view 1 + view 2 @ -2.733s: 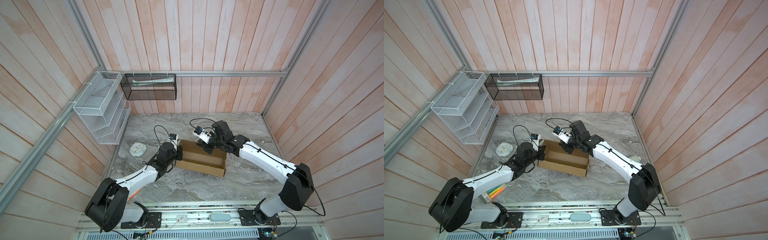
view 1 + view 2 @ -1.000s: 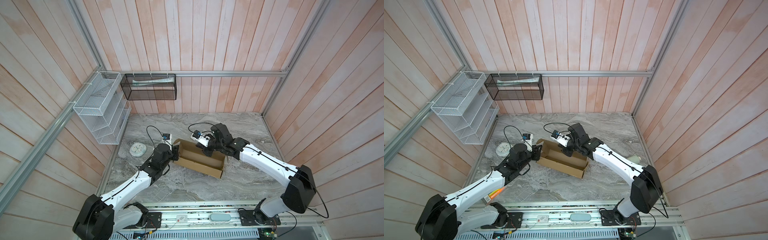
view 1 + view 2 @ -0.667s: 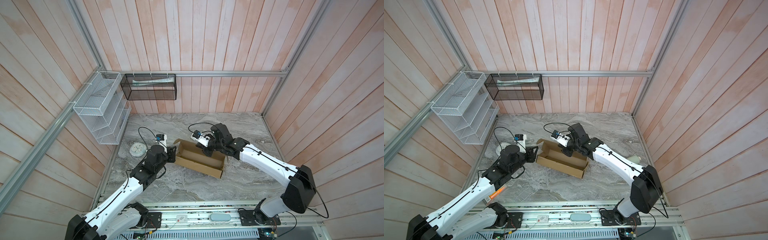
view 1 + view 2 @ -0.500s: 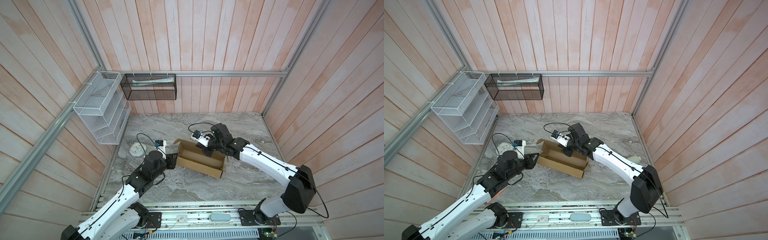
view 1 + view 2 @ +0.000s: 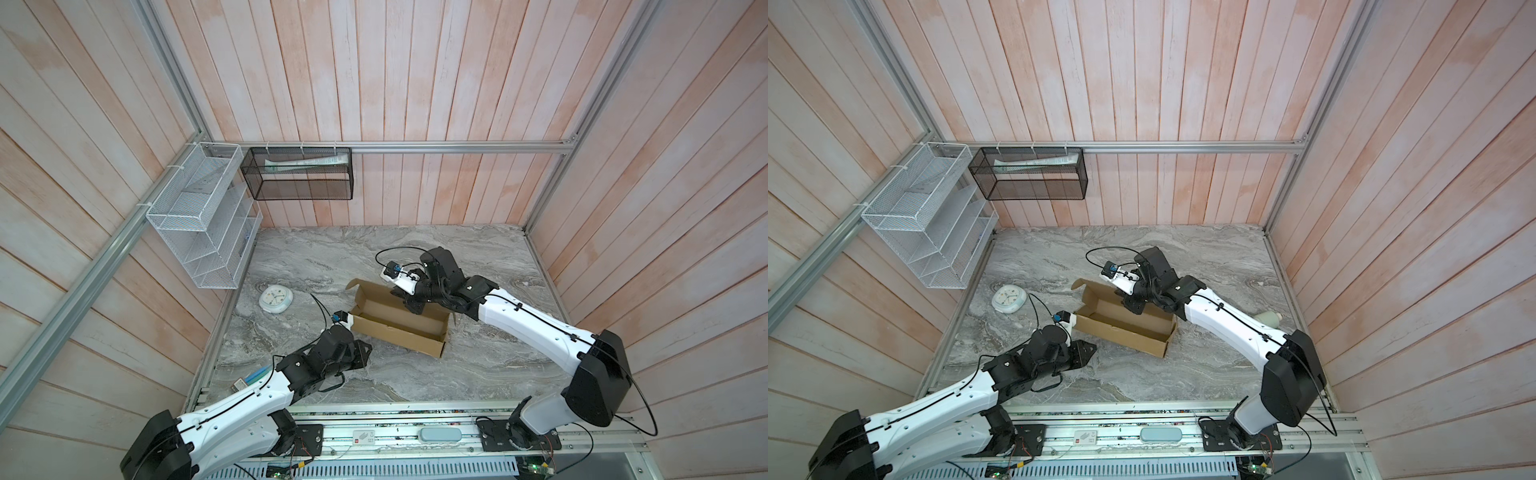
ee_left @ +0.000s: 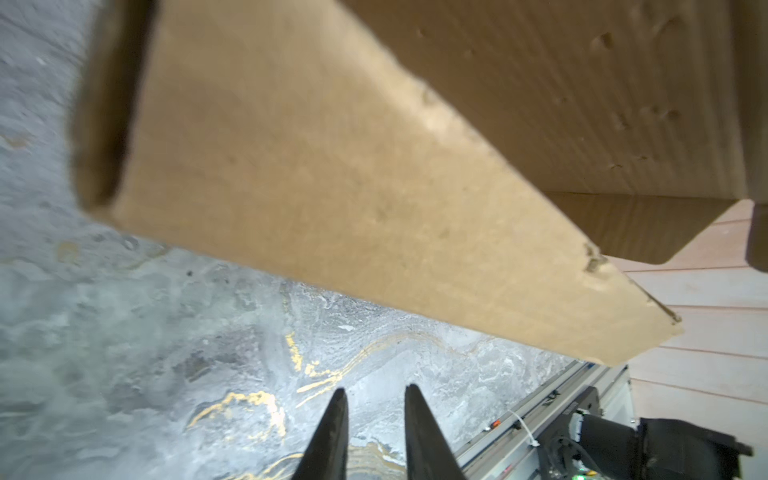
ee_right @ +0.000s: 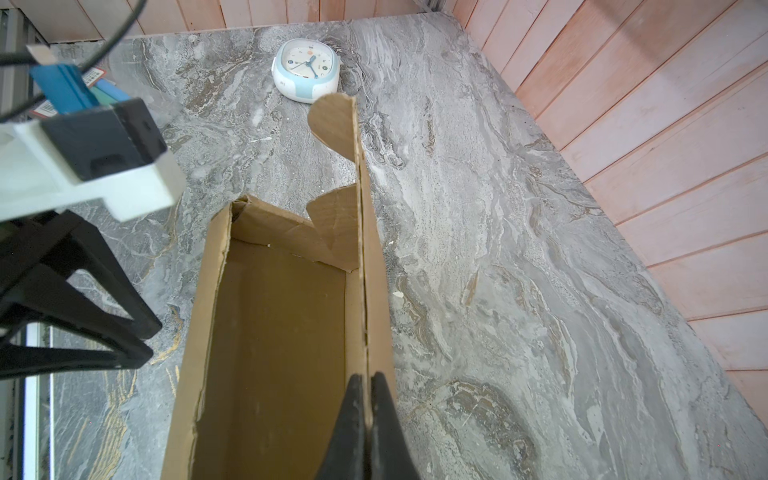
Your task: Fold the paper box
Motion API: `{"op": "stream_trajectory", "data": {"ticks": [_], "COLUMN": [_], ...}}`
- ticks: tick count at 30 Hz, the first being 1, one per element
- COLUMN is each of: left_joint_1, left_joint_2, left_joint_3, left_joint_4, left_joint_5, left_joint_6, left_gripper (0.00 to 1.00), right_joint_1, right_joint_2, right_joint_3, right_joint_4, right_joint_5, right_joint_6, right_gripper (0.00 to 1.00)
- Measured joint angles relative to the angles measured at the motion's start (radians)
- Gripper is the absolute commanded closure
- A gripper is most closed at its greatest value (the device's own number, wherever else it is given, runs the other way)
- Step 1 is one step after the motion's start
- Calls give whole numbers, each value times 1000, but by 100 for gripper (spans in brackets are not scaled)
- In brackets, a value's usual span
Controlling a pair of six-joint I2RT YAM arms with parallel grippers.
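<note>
Marble tabletop [image 5: 332, 257] carries the paper box [image 5: 399, 322] near its middle, lying askew as a long open trough with both long walls raised. The right gripper [image 7: 369, 376] reaches over the far long wall and is clenched on that wall's rim. The left gripper [image 6: 376, 390] hovers just off the box's near left corner, touching no cardboard, its jaws parted by a narrow gap with nothing between them. By my reading the side walls are done and the ends are the step in hand: the rounded end flap [image 7: 334, 124] juts out unfolded beyond the left end. The next move probably calls for the free left gripper to reach that flap and press it inward while the right one steadies the wall. The right wrist view alone shows the pinch on the rim, which the gripper body hides in both top views. The left wrist view, blurred, shows the empty gap between its fingers. A small clock [image 5: 276, 300] lies well apart, near the table's left edge.
</note>
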Motion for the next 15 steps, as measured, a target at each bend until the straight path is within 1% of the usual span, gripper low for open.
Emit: {"op": "stream_trajectory", "data": {"ticks": [6, 12, 15], "left_joint_1": [-24, -29, -33], "left_joint_2": [100, 166, 194], "left_joint_3": [-27, -27, -29], "left_joint_4": [145, 272, 321], "left_joint_5": [-26, -50, -56], "left_joint_6": [-64, -85, -93], "left_gripper": [80, 81, 81], "right_joint_1": [9, 31, 46], "right_joint_2": [0, 0, 0], "right_joint_3": [0, 0, -3], "right_joint_4": [0, -2, -4], "right_joint_5": [0, 0, 0], "right_joint_6": [1, 7, 8], "right_gripper": [100, 100, 98]}}
